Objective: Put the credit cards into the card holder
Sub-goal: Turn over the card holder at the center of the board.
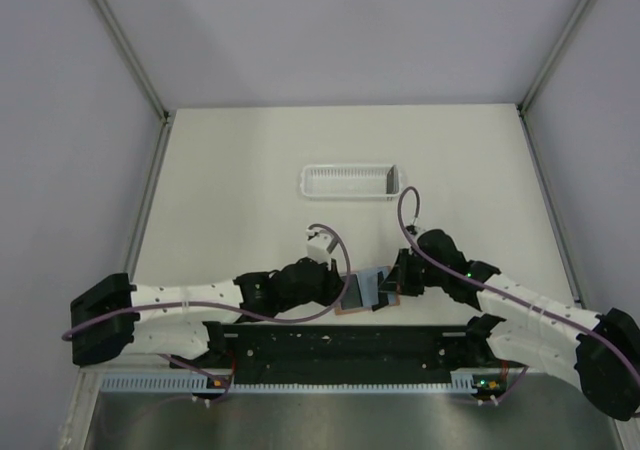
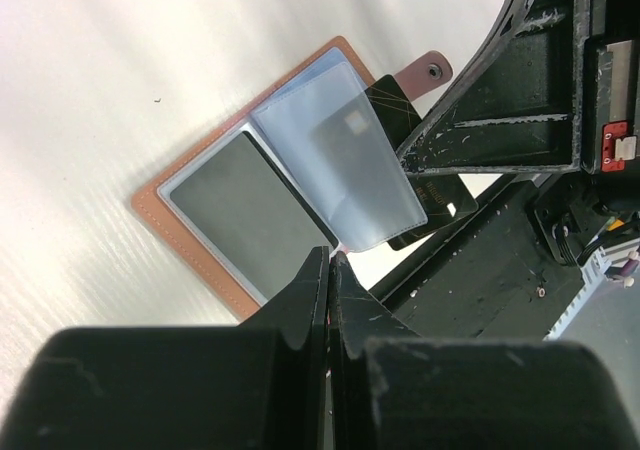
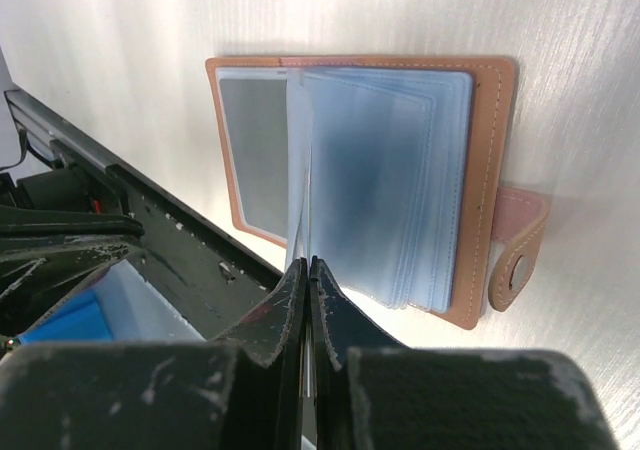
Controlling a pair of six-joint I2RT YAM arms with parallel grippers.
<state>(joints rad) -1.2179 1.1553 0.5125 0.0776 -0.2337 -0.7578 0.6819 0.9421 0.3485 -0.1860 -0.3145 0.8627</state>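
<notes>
Where the 2 arms meet close to the near edge of the worktop (image 1: 230, 190), the card holder (image 3: 490, 150) lies open and flat between the hands. The left hand (image 2: 330, 270) has its fingers pressed together, tips at the holder's edge; whether they touch it I cannot tell. The right hand (image 3: 308, 270) is likewise closed tight, its tips just below a clear sleeve that stands up from the spine, and I cannot tell if it pinches that sleeve. In the left wrist view a dark credit card (image 2: 245, 220) sits inside the flat left pocket. A black credit card (image 2: 440, 195) shows through a lifted sleeve and sticks out past its edge, by the right arm. The snap strap (image 2: 425, 70) curls up from the holder's edge. Farther back, well apart, stands a white slatted tray (image 1: 350, 168).
</notes>
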